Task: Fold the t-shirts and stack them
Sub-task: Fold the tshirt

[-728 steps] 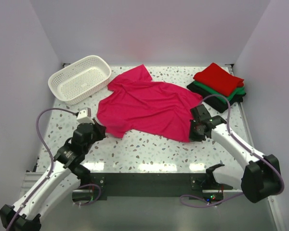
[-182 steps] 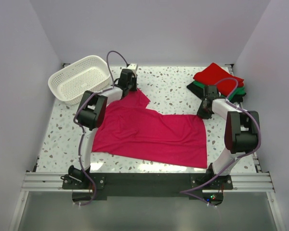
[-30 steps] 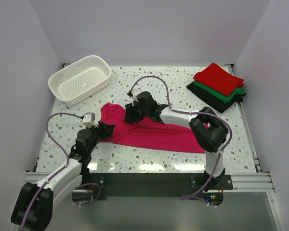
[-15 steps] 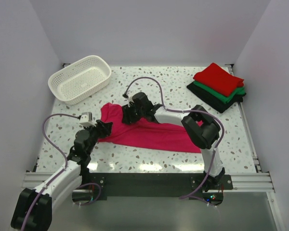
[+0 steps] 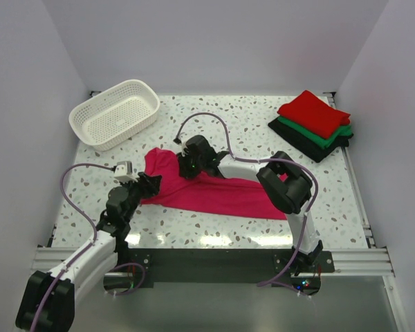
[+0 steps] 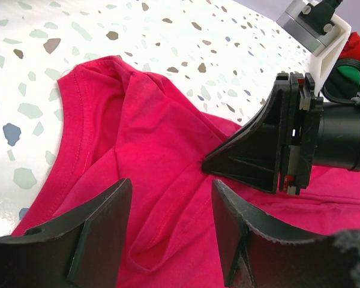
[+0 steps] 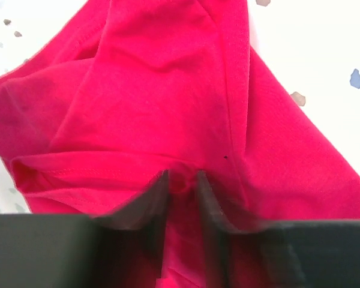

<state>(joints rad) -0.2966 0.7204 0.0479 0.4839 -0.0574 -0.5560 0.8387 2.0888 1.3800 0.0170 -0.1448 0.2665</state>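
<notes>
1. Magenta-pink t-shirt (image 5: 214, 192) lies bunched in a long band across the middle of the counter (image 5: 256, 124).
2. White lattice basket (image 5: 128, 128) sits far left, apart from it.
3. Red t-shirt (image 5: 315, 113) tops green t-shirt (image 5: 320, 138) and black t-shirt (image 5: 311, 147), all folded, far right.
4. Right gripper (image 7: 181, 180) pinches a fold near the band's left end; left gripper (image 6: 171, 204), fingers apart, sits over its near-left edge.

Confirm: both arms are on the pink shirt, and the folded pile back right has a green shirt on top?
No. The top external view shows the red shirt on top; the green shirt lies under it.
</notes>
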